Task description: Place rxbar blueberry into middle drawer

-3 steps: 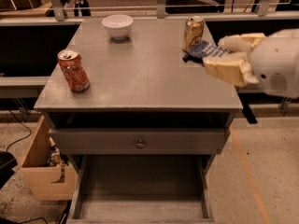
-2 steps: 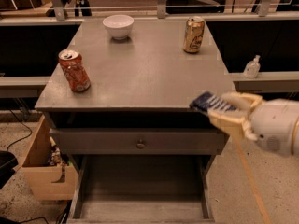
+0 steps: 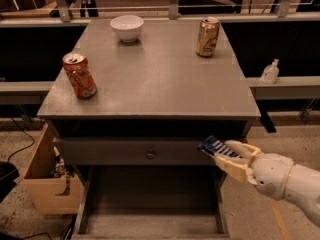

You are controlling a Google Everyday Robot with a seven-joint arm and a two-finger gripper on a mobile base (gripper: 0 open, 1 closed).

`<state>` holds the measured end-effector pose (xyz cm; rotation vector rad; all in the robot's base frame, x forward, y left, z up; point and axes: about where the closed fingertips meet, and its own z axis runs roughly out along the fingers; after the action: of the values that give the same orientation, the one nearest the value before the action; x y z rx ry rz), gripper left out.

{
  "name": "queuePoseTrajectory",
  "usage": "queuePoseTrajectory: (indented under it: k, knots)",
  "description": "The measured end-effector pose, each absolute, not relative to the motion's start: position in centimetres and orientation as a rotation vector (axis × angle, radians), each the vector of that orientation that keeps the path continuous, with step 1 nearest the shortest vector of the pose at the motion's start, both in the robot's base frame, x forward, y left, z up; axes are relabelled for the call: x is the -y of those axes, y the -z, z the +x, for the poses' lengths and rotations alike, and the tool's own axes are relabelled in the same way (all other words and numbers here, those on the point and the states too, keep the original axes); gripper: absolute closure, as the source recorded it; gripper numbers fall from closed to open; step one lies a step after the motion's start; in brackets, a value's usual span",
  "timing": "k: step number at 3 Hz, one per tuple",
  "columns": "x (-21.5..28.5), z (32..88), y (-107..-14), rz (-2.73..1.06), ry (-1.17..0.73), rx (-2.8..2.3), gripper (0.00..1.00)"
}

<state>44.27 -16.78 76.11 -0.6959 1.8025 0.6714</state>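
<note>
Since the earlier frame, the gripper (image 3: 228,155) has been lowered from the level of the tabletop's (image 3: 155,89) front edge to the level of the knobbed drawer front (image 3: 130,153), at its right end. The rxbar blueberry (image 3: 215,146) is held clamped between the two fingers, which are closed on its rear end, so that its free end points left toward the cabinet. The bar is carried in the air and nothing is touched by it. The middle drawer (image 3: 150,199) is found pulled out below, its floor bare. The red can (image 3: 80,76), gold can (image 3: 207,36) and bowl (image 3: 126,27) are noted on the tabletop, well apart from the work. Pick-up and most of the carry are judged complete. Outstanding items: the bar is yet to be brought inward over the drawer floor, lowered and released.
</note>
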Motion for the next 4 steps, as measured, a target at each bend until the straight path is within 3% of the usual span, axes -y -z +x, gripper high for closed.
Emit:
queuePoseTrajectory:
  k: [4]
  knots:
    - [16.5,43.9,-67.7,-0.713,-0.724,-1.906,1.0]
